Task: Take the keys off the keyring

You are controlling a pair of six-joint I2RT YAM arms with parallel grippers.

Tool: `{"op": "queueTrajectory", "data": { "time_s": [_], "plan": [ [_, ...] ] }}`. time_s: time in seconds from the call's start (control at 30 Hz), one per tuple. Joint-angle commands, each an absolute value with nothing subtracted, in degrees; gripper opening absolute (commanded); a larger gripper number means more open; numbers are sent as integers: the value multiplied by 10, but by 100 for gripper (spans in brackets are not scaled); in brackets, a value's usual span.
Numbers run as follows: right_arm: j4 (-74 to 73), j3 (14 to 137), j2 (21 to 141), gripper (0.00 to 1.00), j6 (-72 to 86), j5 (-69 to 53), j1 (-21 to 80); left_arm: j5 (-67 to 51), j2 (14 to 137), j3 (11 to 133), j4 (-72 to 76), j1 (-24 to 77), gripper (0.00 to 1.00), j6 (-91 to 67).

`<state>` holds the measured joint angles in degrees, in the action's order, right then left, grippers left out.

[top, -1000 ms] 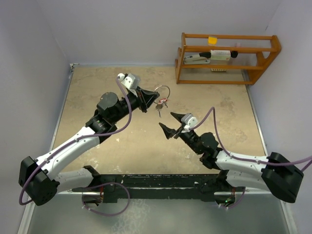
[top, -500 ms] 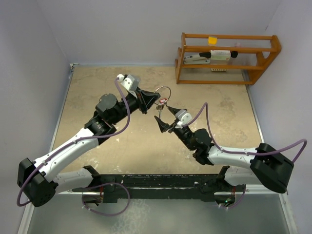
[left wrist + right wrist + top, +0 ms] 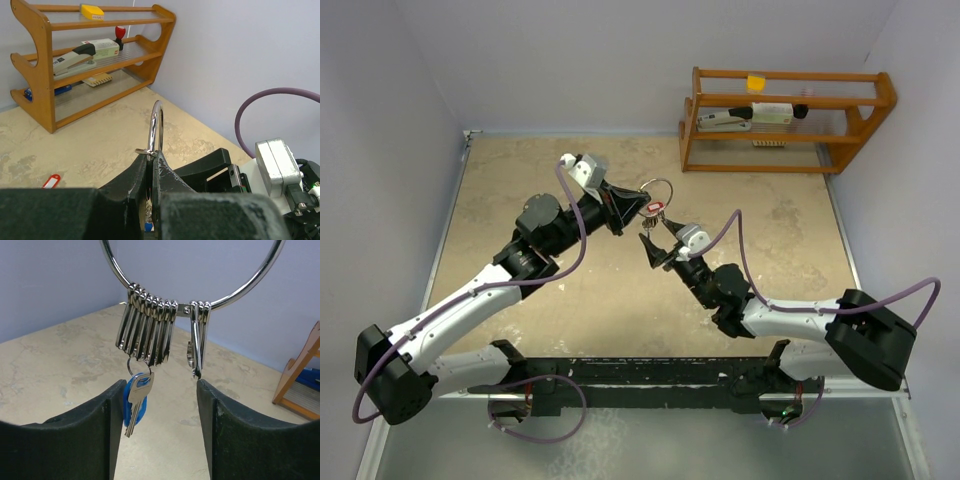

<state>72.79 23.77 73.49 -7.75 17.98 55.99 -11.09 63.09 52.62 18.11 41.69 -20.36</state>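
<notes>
My left gripper is shut on the keyring, a silver wire ring, and holds it upright above the table. In the left wrist view the ring stands edge-on between the closed fingers. Several silver snap hooks hang from the ring in two bunches. A silver key and a blue key tag hang lower on a small ring. A red key tag also shows. My right gripper is open just below the keys, with the blue tag against its left finger.
A wooden rack holding a stapler, a stamp and small items stands at the back right. It also shows in the left wrist view. Walls close in the beige table at the left, back and right.
My right gripper has moved a little closer to the keys, still open. My left gripper has kept the ring almost still.
</notes>
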Motion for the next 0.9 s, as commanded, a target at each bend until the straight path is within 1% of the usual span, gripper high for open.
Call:
{"op": "queueTrajectory", "data": {
  "time_s": [0.0,0.07,0.13,0.2,0.27,0.3,0.37,0.47,0.67,0.77,0.8,0.87],
  "plan": [
    [763,260,732,55,-87,206,563,-107,615,548,219,421,0,-203],
    [757,262,734,43,-86,209,563,-105,612,547,218,421,0,-202],
    [750,265,734,26,-84,212,563,-100,610,546,217,422,0,-200],
    [742,265,729,12,-80,213,563,-92,608,544,215,423,0,-196],
    [726,265,720,2,-77,210,563,-76,607,541,213,423,0,-193],
    [712,267,713,0,-75,207,564,-66,606,540,212,423,0,-191],
    [645,275,693,0,-66,202,564,-44,604,536,210,423,0,-187],
    [501,301,649,0,-45,200,565,0,603,533,195,423,0,-171],
    [225,363,529,0,-9,204,575,100,626,536,145,424,11,-139],
    [91,425,509,0,2,204,577,119,646,535,139,423,14,-139],
    [56,446,509,0,3,206,577,113,652,533,142,423,16,-141],
    [5,481,511,0,4,211,579,92,661,528,154,423,28,-144]
  ]
}}
